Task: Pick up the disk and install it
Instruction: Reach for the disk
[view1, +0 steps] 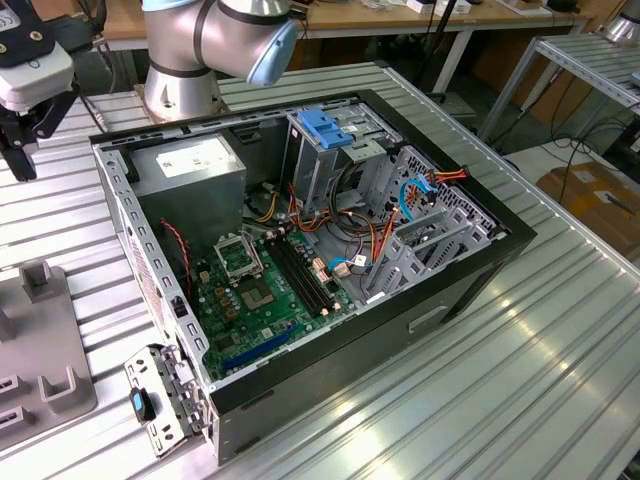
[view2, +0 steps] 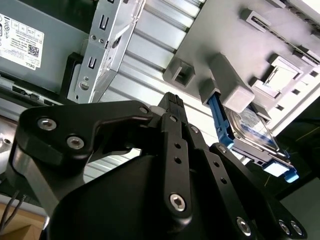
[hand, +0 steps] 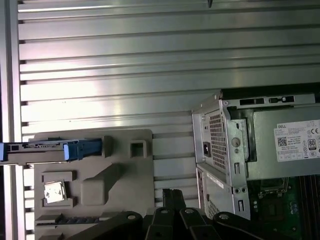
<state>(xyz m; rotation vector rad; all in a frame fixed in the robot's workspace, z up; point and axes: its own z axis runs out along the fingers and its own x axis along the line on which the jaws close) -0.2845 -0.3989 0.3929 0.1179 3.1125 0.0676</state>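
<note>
The disk (hand: 45, 151) is seen standing on edge in the grey fixture (hand: 130, 175), beside the computer case (view1: 470, 270). The gripper (view2: 172, 102) is positioned above the table (hand: 150, 75), well apart from the disk (closed, holding nothing). The approach should probably be squared to the blue rails.

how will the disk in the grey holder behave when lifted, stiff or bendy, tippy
Probably rigid and heavy for its size: the disk looks metal-bodied. Its blue rail looks plastic, so may flex slightly. It stands on edge in the grey holder, so a sideways nudge could tip it.
</note>
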